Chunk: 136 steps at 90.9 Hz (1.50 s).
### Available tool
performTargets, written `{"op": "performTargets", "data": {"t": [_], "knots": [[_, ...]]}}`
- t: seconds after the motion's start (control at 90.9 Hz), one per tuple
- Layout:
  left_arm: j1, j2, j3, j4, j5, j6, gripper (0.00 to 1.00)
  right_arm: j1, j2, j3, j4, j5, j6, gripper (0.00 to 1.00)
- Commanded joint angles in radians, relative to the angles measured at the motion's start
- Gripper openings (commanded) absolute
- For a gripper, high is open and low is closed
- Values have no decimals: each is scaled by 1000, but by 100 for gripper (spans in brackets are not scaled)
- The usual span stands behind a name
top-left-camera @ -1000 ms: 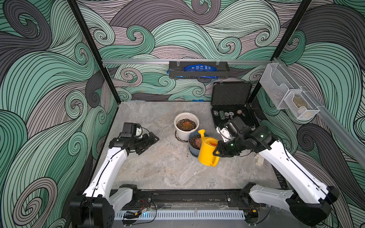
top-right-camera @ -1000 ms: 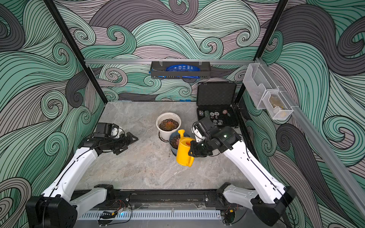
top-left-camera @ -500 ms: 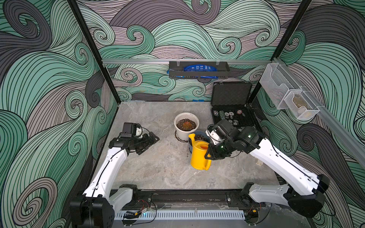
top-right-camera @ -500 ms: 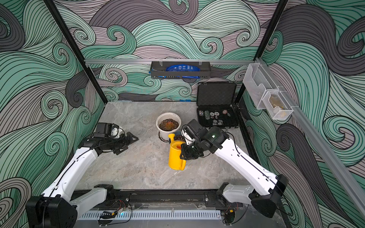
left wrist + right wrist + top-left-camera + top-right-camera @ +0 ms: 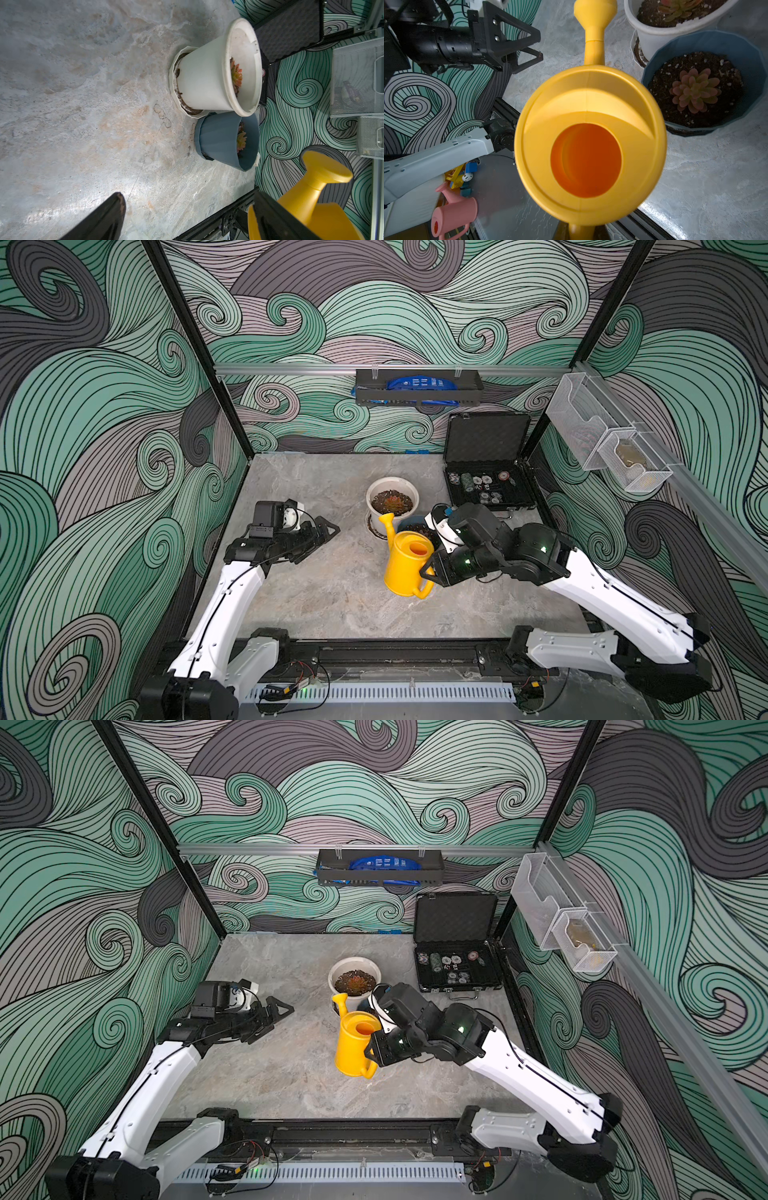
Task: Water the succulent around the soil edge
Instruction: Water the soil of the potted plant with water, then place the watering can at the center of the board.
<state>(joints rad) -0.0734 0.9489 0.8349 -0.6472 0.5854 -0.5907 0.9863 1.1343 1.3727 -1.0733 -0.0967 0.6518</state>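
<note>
Top views, both: two arms reaching in over one grey marble table. Two pots sitting just beside each other mid-table: one white pot holding a red-green rosette, one blue-grey pot mostly hiding behind the right arm. One yellow watering can held upright in the air in front of them, spout pointing toward the white pot. Right gripper clamping shut on the can's handle. Left gripper hanging well apart from the can, jaws spread wide, holding nothing. One open black case lying at the far right corner.

Left wrist view: both pots showing side on, touching or nearly so; the succulent peeking over the blue-grey rim. Two dark fingertips framing bare tabletop.

Right wrist view: looking down into the can's one round opening. One pale pink succulent sitting centred in the blue-grey pot, ringed by the soil edge, dark with pale specks. Spout pointing past the white pot's side, not over the blue-grey pot.
</note>
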Motion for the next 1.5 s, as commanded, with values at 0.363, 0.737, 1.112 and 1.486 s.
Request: {"op": "performTargets", "data": {"t": [0.363,0.737,1.112,1.486], "knots": [[-81,-199,53,-126,-195,20,99,126,-90,-171,336,271,-1,0],[-80,-227,139,-329,-552,-36,99,238,107,-288,612,475,-93,0],[-80,-239,79,-301,-567,-26,99,237,325,-331,771,579,-137,0],[-80,-231,13,-237,-500,-21,99,240,501,-323,888,615,-188,6]]}}
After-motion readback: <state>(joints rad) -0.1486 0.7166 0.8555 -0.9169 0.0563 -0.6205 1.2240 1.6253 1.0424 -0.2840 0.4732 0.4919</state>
